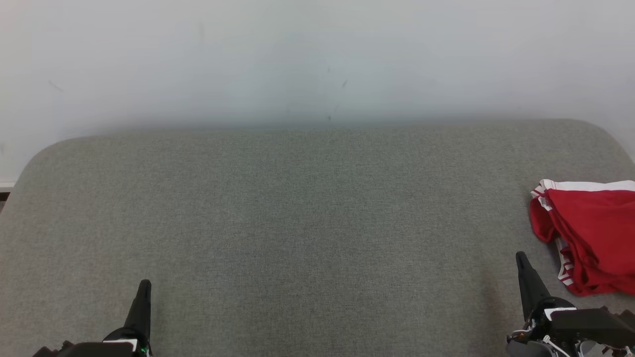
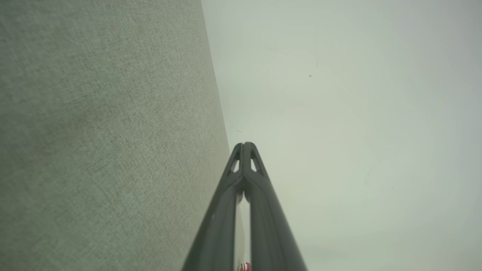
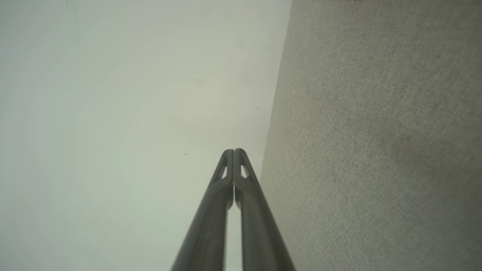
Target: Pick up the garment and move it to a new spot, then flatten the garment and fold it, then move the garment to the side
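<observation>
A red garment with white striped trim lies folded in a loose heap at the right edge of the grey fabric surface, partly cut off by the head view's border. My right gripper hovers at the lower right, shut and empty, a short way left of the garment and apart from it. At the lower left my left gripper is shut and empty, far from the cloth. Each wrist view shows its own gripper, left and right, with fingertips pressed together, pointing toward the pale wall.
A plain pale wall rises behind the grey surface, whose far corners are rounded. A strip of darker floor shows at the far left edge. Bare grey fabric stretches between the two grippers.
</observation>
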